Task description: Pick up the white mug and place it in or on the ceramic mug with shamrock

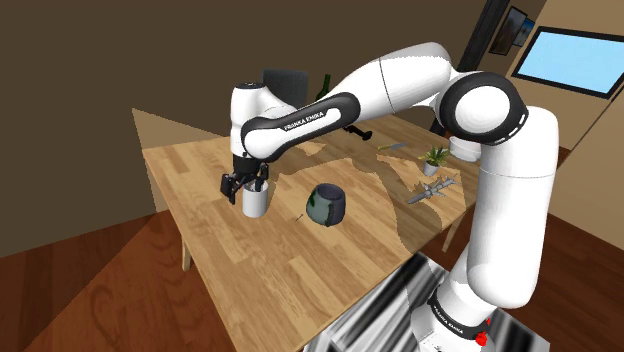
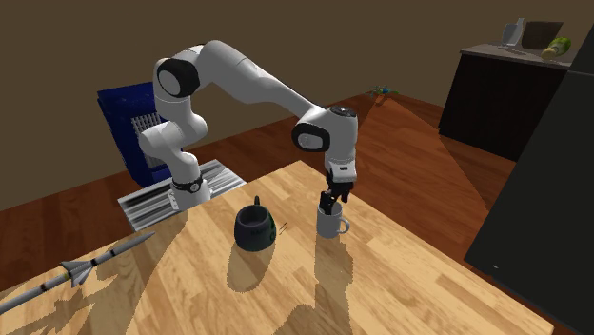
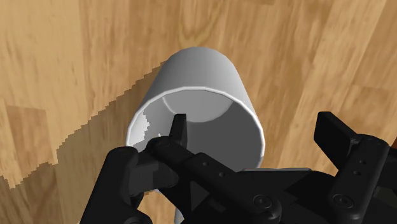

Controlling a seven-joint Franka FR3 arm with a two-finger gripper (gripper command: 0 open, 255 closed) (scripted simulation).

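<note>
Because the white mug [image 3: 203, 70] looks stiff, light and slick, pinch its rim wall; the tool [image 3: 254, 127] stands open astride it, empty.

- Table [image 1: 260, 270]: light wood, grain and plank joints visible, smooth, low sheen.
- White mug [image 3: 203, 76]: plain greyish-white, smooth, matt; material cannot be told.
- Dark mug [image 1: 326, 203]: green-black, smooth, slight gloss.
- Arm [image 1: 400, 85]: white shells, glossy; joints dark.
- Gripper [image 1: 247, 186]: black, matt.
- Floor [image 1: 90, 290]: reddish-brown wood, polished look.
</note>
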